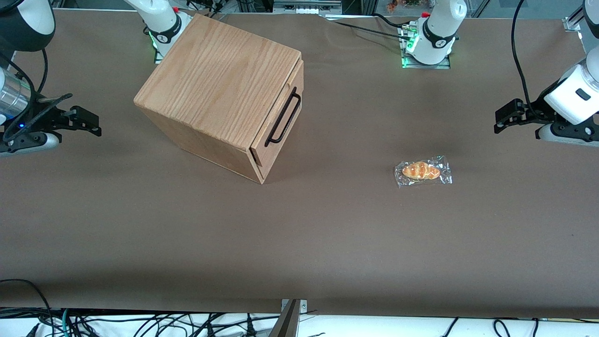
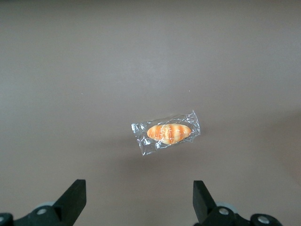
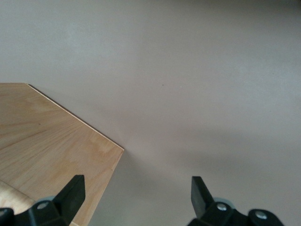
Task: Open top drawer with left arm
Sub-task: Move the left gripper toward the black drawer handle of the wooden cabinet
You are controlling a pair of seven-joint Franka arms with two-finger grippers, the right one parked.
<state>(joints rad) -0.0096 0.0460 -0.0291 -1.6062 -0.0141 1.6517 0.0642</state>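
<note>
The top drawer (image 1: 270, 153) sits in the oak cabinet (image 1: 220, 79), its front panel close against the box. A long black bar handle (image 1: 284, 118) runs across that panel. The left arm's gripper (image 1: 498, 121) hovers above the table toward the working arm's end, well apart from the drawer and its handle. In the left wrist view the gripper (image 2: 139, 188) is open, with only bare table between its black fingers (image 2: 73, 197).
A plastic-wrapped bread roll (image 1: 422, 171) lies on the brown table (image 1: 299, 234) between the cabinet and the gripper, nearer the front camera than both. The left wrist view looks down on it (image 2: 167, 133). The cabinet top (image 3: 47, 141) shows under the parked arm.
</note>
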